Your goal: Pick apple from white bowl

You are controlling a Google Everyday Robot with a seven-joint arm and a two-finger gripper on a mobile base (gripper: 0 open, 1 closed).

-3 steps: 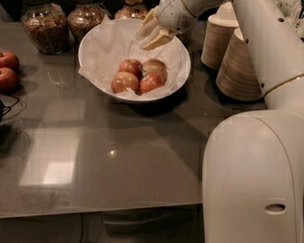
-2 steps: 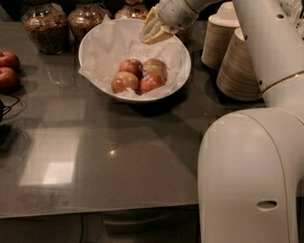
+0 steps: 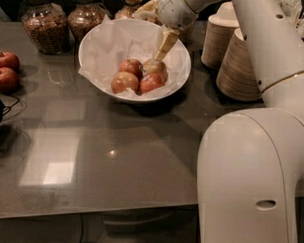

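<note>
Plainly, the gripper (image 3: 159, 52) hangs inside the white bowl (image 3: 143, 98), slanting down and to the left from a wrist above the bowl's far rim; its tip sits right at the top of the apple (image 3: 158, 70), touching it or nearly so; the gripper is parted and still opening. The apple lies directly under and just in front of that tip, so the coming move looks, in my judgement, like a short drop along the same slant rather than any sideways reach; there is only the one arm, so no choice of hand arises.

The apple is round, with no long axis to line up on; its skin is dull yellow-tan with a red blush and a faint sheen. It is the back-right one of four, pressed close to a redder apple (image 3: 152, 83) just in front, with another (image 3: 130, 66) to its left and a fourth (image 3: 124, 83) at the front left; that crowding probably leaves little room beside it.

The bowl is wide, glossy and white, lined with crinkled white paper (image 3: 112, 42) that rises above the rim at the back; the paper likely slips and rustles under contact. The table (image 3: 115, 157) is smooth grey and reflective; two deep-red apples (image 3: 5, 71) rest close together at its left edge; glass jars (image 3: 43, 22) stand behind the bowl, and ribbed tan disposable stacks (image 3: 244, 66) to its right.
</note>
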